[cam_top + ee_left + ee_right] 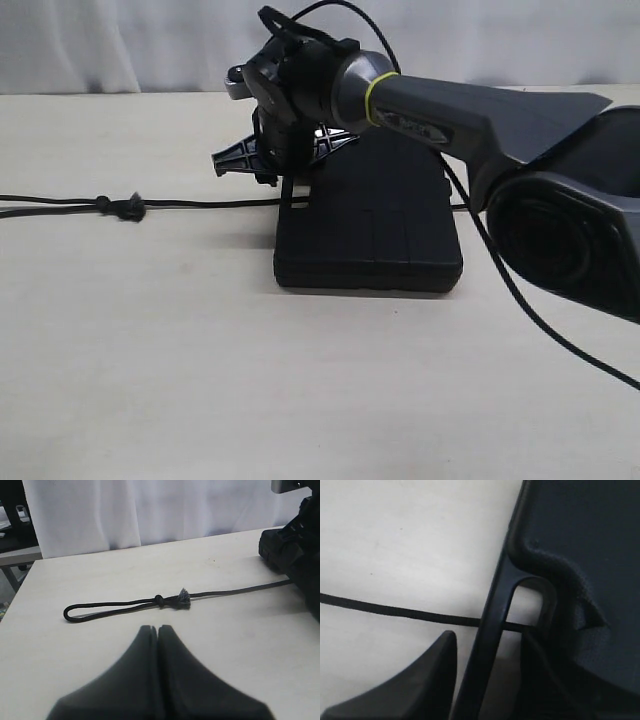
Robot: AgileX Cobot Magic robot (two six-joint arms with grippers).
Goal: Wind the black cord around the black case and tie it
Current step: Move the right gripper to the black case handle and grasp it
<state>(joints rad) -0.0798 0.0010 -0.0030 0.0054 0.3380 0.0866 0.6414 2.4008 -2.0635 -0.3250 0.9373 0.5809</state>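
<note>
A pale counter is shown with the black case lying flat near its middle. The black cord is laid along the counter from the left edge of the exterior view up to the case's left side.

In the exterior view the right arm is seen reaching across from the right, with the right tool held over the case's far left corner. The left tool is not shown there.

Only in the left wrist view is the left tool seen. Its fingers are pressed together with nothing between them, above bare counter. Beyond it the black cord is seen whole: a long flat loop, a knot and a frayed tip. From there a single strand is led to the black case.

In the right wrist view the right tool is shown close up, its jaws apart astride the handle bar of the black case. A gap is visible beside one finger; the other side is too dark to judge. The black cord is passed behind the bar into the handle slot.
</note>
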